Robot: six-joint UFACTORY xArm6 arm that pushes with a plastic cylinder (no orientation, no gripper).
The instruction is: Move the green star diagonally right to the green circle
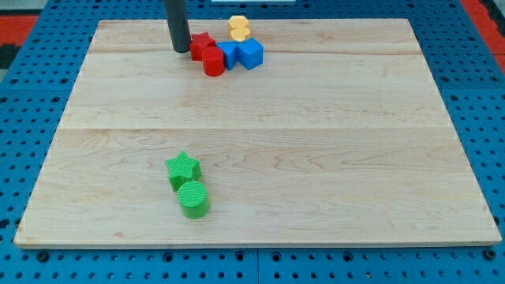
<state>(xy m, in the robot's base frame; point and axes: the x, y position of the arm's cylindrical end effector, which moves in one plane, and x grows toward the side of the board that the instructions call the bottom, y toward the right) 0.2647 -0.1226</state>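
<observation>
- Wooden table [316, 118] sits on a blue board with holes.
- My tip [181, 50], the tool, is one plain rod with nothing to spread or pinch, touching the red star [203, 43].
- Green star [183, 168] lies far below the tool, touching the green circle [193, 199].
- It looks light, hard and slippery, so push its flat side.

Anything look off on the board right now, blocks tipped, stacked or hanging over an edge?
Nothing stands out. The green star and green circle sit flat and touching near the view's bottom. My tip rests by the red star in the top cluster, far from both.
</observation>
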